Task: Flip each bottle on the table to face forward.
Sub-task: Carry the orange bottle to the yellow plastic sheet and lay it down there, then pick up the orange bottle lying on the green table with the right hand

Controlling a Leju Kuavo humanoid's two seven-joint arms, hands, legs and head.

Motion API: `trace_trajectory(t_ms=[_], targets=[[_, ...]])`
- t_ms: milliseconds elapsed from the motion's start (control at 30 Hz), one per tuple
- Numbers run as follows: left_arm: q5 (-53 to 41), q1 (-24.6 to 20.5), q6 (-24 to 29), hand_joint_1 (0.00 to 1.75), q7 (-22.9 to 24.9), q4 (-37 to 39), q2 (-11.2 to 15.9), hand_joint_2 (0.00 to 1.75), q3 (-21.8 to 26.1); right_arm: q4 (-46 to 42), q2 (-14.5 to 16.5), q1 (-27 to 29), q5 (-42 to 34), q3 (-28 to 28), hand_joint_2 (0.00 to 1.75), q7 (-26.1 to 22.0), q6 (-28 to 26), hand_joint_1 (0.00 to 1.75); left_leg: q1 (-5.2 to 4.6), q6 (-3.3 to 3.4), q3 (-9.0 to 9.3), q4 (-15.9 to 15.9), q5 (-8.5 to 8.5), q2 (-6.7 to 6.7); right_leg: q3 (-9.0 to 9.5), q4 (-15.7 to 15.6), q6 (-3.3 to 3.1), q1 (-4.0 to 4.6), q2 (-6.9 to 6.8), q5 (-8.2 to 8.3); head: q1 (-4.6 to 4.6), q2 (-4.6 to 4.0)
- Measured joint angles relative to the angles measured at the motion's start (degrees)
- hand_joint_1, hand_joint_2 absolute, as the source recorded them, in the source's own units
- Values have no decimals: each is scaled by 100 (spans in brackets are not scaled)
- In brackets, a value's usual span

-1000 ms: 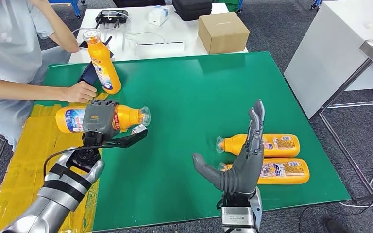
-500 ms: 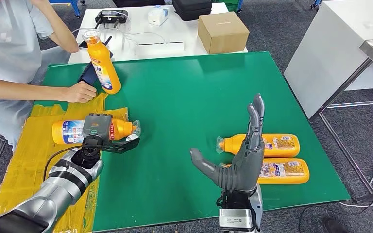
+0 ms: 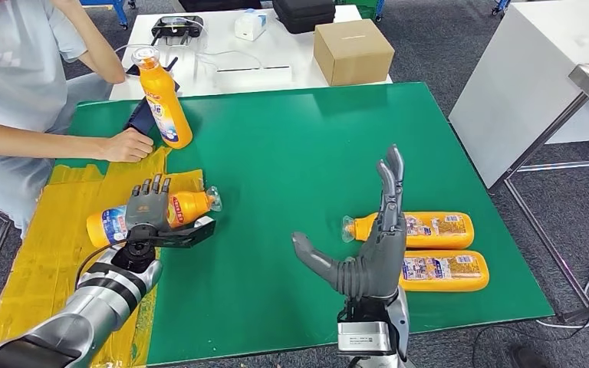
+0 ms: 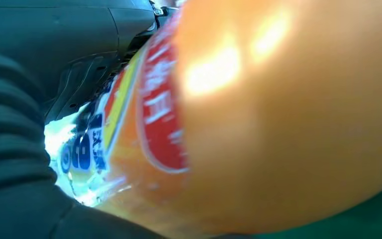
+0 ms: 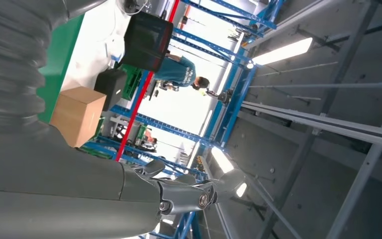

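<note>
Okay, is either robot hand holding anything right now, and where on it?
The left robot hand rests open on the lying orange plastic bottle around its middle, over the label. The right robot hand is raised with fingers spread, holding nothing.

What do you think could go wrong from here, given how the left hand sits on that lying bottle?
The left hand lies on the lying bottle with its fingers apart, so the round bottle may roll off the yellow sheet. A person's hand rests nearby beside the upright bottle; a stray move might strike either. The raised right hand hovers by two lying bottles and could nudge them.
</note>
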Motion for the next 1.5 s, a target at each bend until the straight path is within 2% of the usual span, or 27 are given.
trace_trajectory(t_ms=[133,300,400,533,667,733,800,967,1133,1200,1500], targets=[[157,188,779,0,-451,-151,-113,175,258,23,-14,5,44,-3,175,-4,-22,0,0,0,0,0,0,0,-1,0,0,-1,0,0,1,0],[388,741,2069,0,-1093,-1114,-294,175,585,34,-58,88,187,-5,175,-41,-147,0,-3,0,-2,0,-2,1,-3,0,1,-3,0,-1,1,0],[608,1109,2323,0,-1429,-1752,-377,175,722,36,-95,140,280,-6,175,-37,-220,0,-3,-2,-2,0,-5,2,-6,-1,1,-2,2,-1,-1,0],[1201,1736,2556,0,-2334,-3000,-526,175,938,36,-169,223,626,-40,175,97,-335,0,-1,-4,-2,0,-7,2,-7,-1,-1,-1,2,-3,-1,0],[1533,2413,2584,0,-3344,-4417,-816,175,1284,63,-288,262,1333,-118,175,461,-339,0,-1,-6,-2,0,-10,6,-7,-1,-1,-1,4,-4,-1,0],[2166,2675,2543,0,-3677,-4926,-926,175,1392,101,-383,273,1894,-182,175,825,-187,0,-1,-6,-2,0,-11,5,-6,-1,-1,-1,4,-5,2,0],[2852,2891,2442,0,-3663,-5269,-920,175,1361,144,-492,280,2371,-251,175,1192,14,0,-1,-6,-2,0,-11,4,-6,-2,-1,-1,3,-5,-1,0],[3414,3181,2261,0,-3620,-5811,-831,175,1245,230,-680,291,2687,-398,175,1494,229,0,1,-5,-1,0,-7,-2,-1,-2,-2,0,-2,-5,0,0],[4983,3411,1302,0,-3884,-6227,-704,175,1145,350,-978,309,3223,-634,175,2214,1048,0,0,-5,0,0,-8,-1,-2,-2,-2,0,-2,-4,-1,0],[5318,3529,1061,0,-3982,-6389,-662,175,1149,438,-1142,327,3193,-838,175,2282,1212,0,0,-4,-2,0,-8,-3,-2,-2,-2,-2,-3,-4,1,0],[5721,3684,665,0,-4163,-6630,-594,175,1173,663,-1601,406,3046,-1570,175,2410,1794,0,-4,-3,-3,0,-9,-3,-3,-2,-1,-3,-3,-4,-2,0]])
